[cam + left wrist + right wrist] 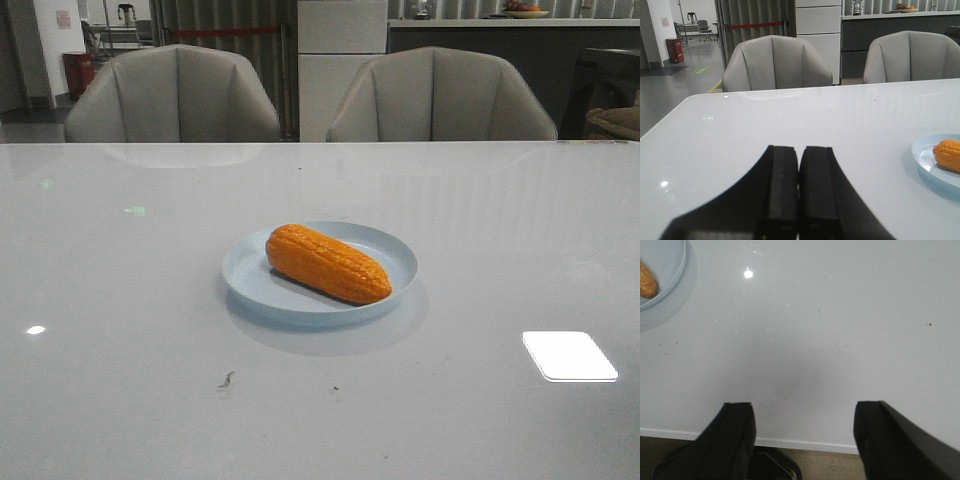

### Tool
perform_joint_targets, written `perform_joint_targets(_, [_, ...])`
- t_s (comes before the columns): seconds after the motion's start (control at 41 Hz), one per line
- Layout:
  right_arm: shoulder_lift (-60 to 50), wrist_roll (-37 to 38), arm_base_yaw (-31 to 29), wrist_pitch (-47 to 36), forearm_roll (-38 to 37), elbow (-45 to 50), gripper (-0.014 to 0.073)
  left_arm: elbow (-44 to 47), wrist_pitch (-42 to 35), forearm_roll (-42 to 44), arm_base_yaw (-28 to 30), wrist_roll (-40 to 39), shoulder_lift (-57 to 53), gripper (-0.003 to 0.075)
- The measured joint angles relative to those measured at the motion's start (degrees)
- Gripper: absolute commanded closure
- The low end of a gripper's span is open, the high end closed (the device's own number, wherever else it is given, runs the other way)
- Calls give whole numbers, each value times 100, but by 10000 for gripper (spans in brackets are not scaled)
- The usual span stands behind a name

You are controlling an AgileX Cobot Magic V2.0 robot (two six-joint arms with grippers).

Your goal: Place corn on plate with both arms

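Corn lies diagonally inside plate, mid-table; placing looks done; L gripper fingers pressed together, R gripper spread wide, both empty, well apart from plate; next: nothing but stay clear.

Corn lies flat in the plate, diagonal: blunt end toward back-left, tapered end toward front-right, tip close to the plate's near-right rim. Plate sits roughly mid-table, slightly right of centre, casting a soft shadow on the near side. No arms or jaws in frame. Table surface is glossy white, with a bright rectangular light reflection near front-right, a small glare spot at left, and a dark scuff mark in front of the plate. Two grey chairs stand behind the far edge.
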Motion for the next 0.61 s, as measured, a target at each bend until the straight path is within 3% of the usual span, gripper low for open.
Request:
perform_joint_targets(0.293, [-49, 0, 0, -21, -35, 0, 92, 0, 0, -5, 0, 0, 0, 624])
perform_joint_targets(0.342, [-101, 0, 0, -35, -58, 0, 139, 0, 0, -5, 0, 0, 0, 624])
perform_joint_targets(0.513, [-480, 0, 130, -111, -71, 10, 446, 0, 0, -5, 0, 0, 0, 624])
perform_joint_targets(0.61, [-808, 0, 396, -268, -71, 138, 573, 0, 0, -5, 0, 0, 0, 624])
